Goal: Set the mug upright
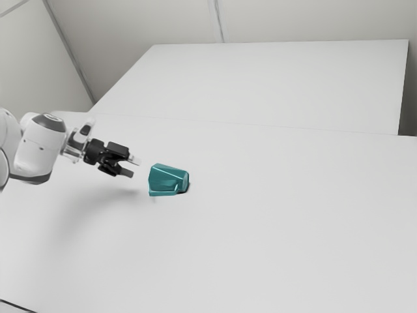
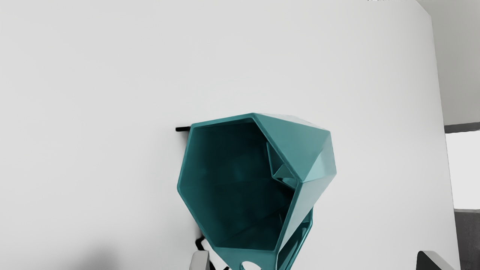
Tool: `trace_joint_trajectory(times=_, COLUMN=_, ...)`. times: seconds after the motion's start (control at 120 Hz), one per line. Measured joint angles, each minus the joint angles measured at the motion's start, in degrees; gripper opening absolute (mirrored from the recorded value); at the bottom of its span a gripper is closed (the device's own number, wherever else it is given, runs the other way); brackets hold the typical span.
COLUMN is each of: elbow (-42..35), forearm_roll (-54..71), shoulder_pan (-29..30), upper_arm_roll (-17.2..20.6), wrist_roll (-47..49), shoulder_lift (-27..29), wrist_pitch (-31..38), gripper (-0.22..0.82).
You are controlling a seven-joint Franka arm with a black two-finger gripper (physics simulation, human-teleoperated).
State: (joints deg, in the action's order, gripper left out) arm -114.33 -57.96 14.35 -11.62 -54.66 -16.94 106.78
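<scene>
Mug [image 1: 166,179], teal and faceted, lies on its side on white table [image 1: 273,208] in exterior view, near black gripper [image 1: 131,167], just left of that view's centre. Wrist view: mug's open mouth faces camera; fingers [image 2: 200,261] stand wide apart.

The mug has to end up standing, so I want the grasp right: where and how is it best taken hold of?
Probably by the rim, away from the handle, coming from the mouth side, one finger inside and one outside. The mug lies on its side, its wide mouth facing the open gripper, and its wall looks thin enough to pinch.
</scene>
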Motion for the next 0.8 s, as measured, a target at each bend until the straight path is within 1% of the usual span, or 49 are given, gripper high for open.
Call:
trace_joint_trajectory(times=0.258, elbow=1.2, forearm_roll=-1.6, shoulder_pan=0.0, upper_arm_roll=0.4, wrist_roll=0.2, shoulder_lift=-1.1, wrist_pitch=-0.8, gripper=0.6)
trace_joint_trajectory(times=0.625, elbow=2.4, forearm_roll=-3.4, shoulder_pan=0.0, upper_arm_roll=2.4, wrist_roll=0.4, shoulder_lift=-3.2, wrist_pitch=-0.8, gripper=0.6)
trace_joint_trajectory(times=0.8, elbow=2.4, forearm_roll=-4.2, shoulder_pan=0.0, upper_arm_roll=3.4, wrist_roll=2.2, shoulder_lift=-3.7, wrist_pitch=-0.4, gripper=0.6)
